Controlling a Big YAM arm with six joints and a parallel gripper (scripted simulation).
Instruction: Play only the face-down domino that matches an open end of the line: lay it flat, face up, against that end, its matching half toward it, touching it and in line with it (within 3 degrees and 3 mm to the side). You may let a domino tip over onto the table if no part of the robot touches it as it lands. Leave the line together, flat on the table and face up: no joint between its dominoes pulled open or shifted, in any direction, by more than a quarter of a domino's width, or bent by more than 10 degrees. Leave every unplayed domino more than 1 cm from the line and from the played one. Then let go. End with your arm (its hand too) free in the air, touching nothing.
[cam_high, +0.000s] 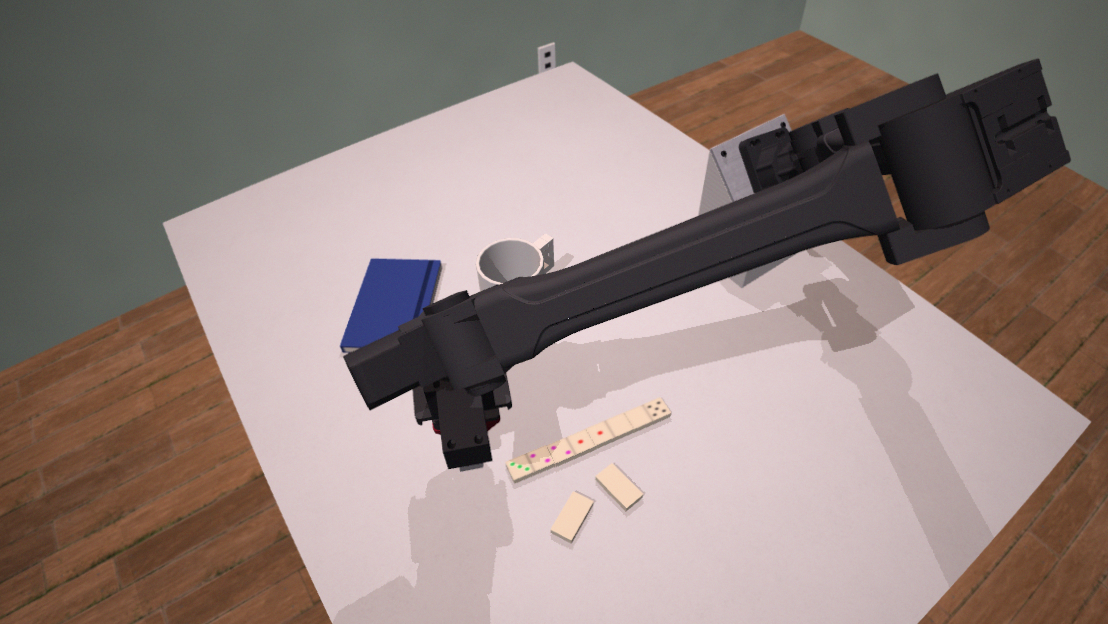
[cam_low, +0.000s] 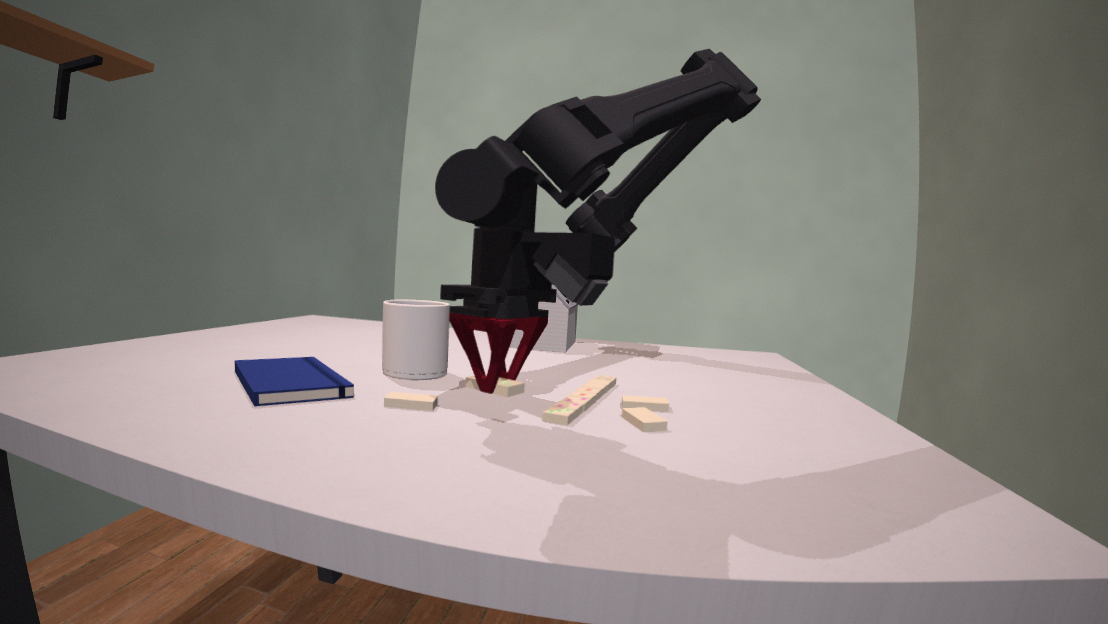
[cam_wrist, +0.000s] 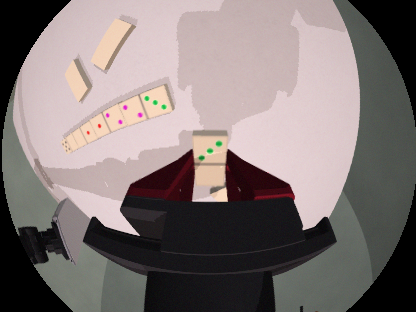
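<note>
Where the exterior view begins at the left, a flat blue notebook with a dark band (cam_high: 391, 306) (cam_low: 290, 379) lies on the pale surface (cam_high: 310, 201) (cam_low: 232, 457), followed by a small, cream, rectangular domino (cam_low: 410, 400) lying by itself. Next stands a white cylindrical mug (cam_high: 500, 267) (cam_low: 415, 338), upright, behind that piece. The jointed black arm (cam_high: 682, 232) (cam_low: 569, 143) comes next, its wrist aimed almost straight down, its forearm climbing rightward to a high elbow before the lower link folds back down. Its tapering dark red fingers (cam_low: 487, 379) are drawn in narrowly and grip a cream domino with three green pips and a blank half (cam_low: 509, 387) (cam_wrist: 210, 150), face up, low near the surface; contact below cannot be told. This piece is apart from the line of cream dominoes with coloured pips (cam_high: 589, 440) (cam_low: 581, 399) (cam_wrist: 120, 116) and angled across its direction. The line lies face up, green three nearest the fingers, black five at its far end. Furthest right, two blank-backed cream dominoes (cam_high: 572, 516) (cam_low: 644, 419) (cam_wrist: 113, 45) rest separately beside it.
</note>
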